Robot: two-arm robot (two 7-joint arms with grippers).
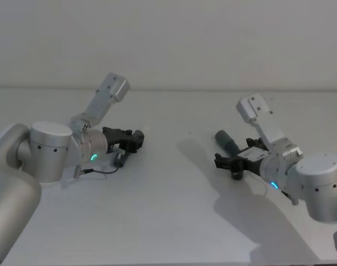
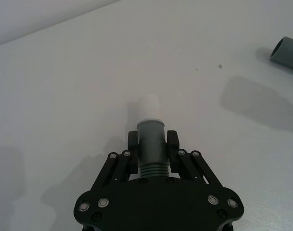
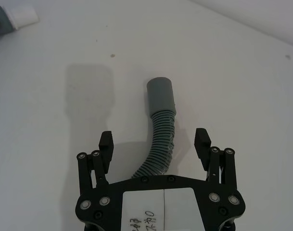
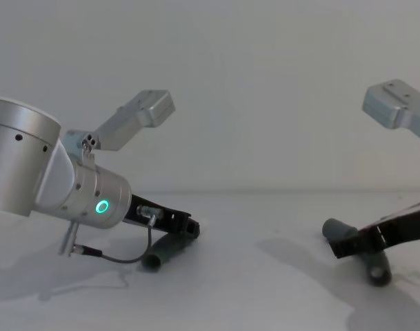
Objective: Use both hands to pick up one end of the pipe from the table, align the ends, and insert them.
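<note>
Two grey pipe pieces lie on the white table (image 1: 174, 210). My left gripper (image 2: 152, 142) is shut on the collar of the left pipe piece (image 1: 136, 138), low at the table; its white tip (image 2: 148, 108) sticks out past the fingers. In the chest view that piece (image 4: 165, 252) slants down to the surface under the left gripper (image 4: 187, 226). My right gripper (image 3: 154, 140) is open and straddles the ribbed body of the right pipe piece (image 3: 158, 144) without touching it. Its grey socket (image 3: 160, 95) points away from the fingers. From the head, the right gripper (image 1: 226, 160) sits over this piece (image 1: 226, 139).
Bare table lies between the two arms and in front of them. A plain wall stands behind the table's far edge (image 1: 174, 88). A thin cable (image 4: 120, 258) hangs from the left wrist near the surface.
</note>
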